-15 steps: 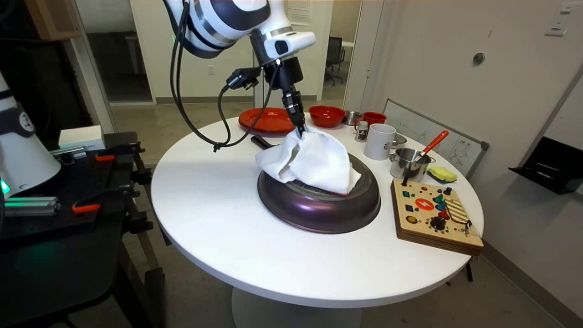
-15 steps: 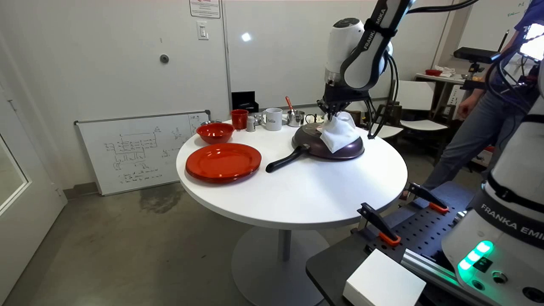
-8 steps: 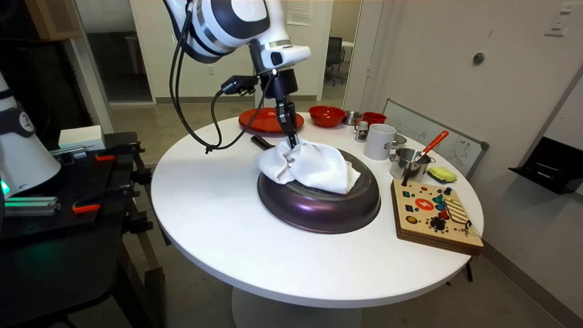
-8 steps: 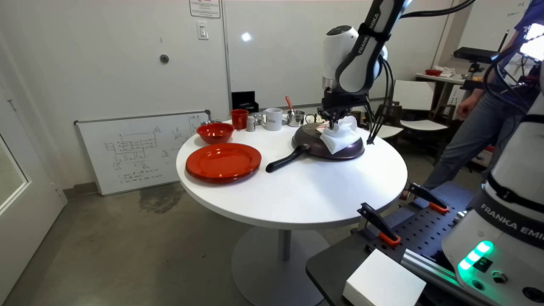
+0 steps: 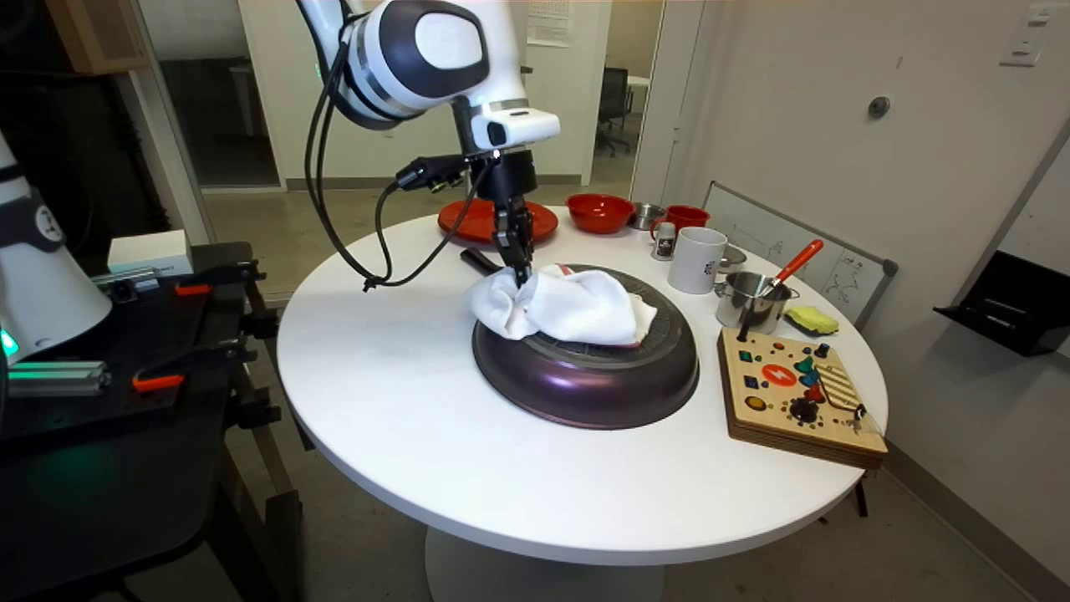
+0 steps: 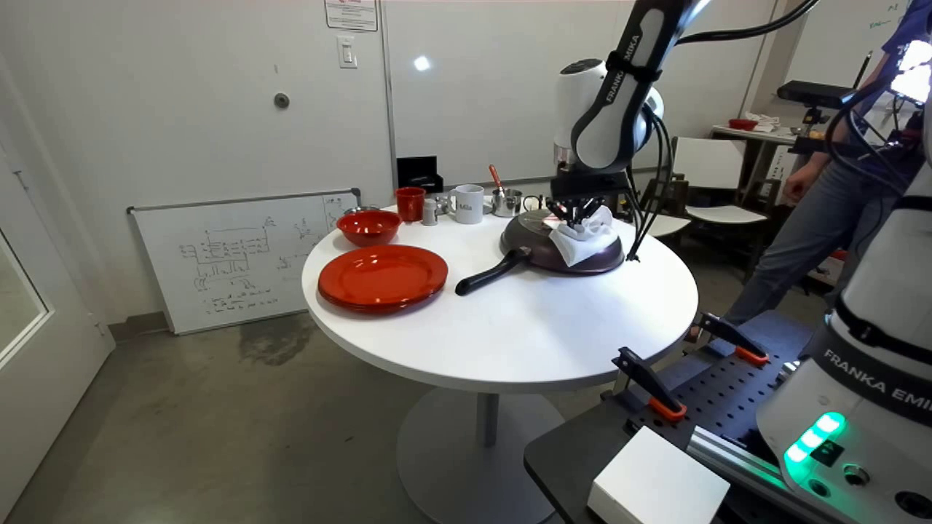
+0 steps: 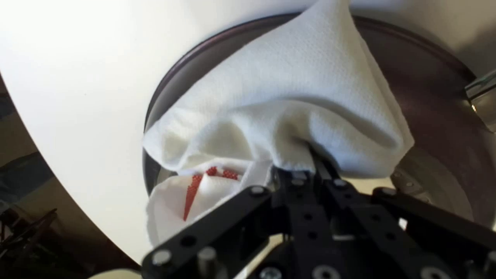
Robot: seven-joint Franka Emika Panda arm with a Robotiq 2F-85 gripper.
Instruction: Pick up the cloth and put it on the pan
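Claw: My claw (image 7: 313, 169) is closed, with a fold of the cloth (image 5: 581, 308) pinched in it. It stands low over the pan (image 5: 589, 389), off the middle, toward the rim facing my base (image 6: 859, 426).
Pan: Inverted, bottom uppermost on the desk (image 5: 393, 385), black handle (image 6: 489, 274) projecting from one side.
Cloth: Bunched on the pan's upturned bottom. In an exterior view one lobe (image 5: 496, 308) reaches out over the rim facing my base; in the wrist view a red stripe (image 7: 191, 193) shows among the folds.
Claw to cloth: Cloth beneath and around the claw, in contact. Its long axis, so far as the bunching lets me judge, runs across the pan from that rim toward the middle of the bottom; the larger share lies on the middle side of my pinch.
Standing: I judge placement nearly complete; release outstanding.
Next move: In my judgement, let go and rise straight off the pan; sideways travel along that axis could drag the cloth toward the rim.
Hazard: Soft fabric may cling to the claw on release, or the lobe's weight may draw it down the sloping side.
Neighbours: Red plate (image 6: 382, 276) near the handle's free end, apart from it.
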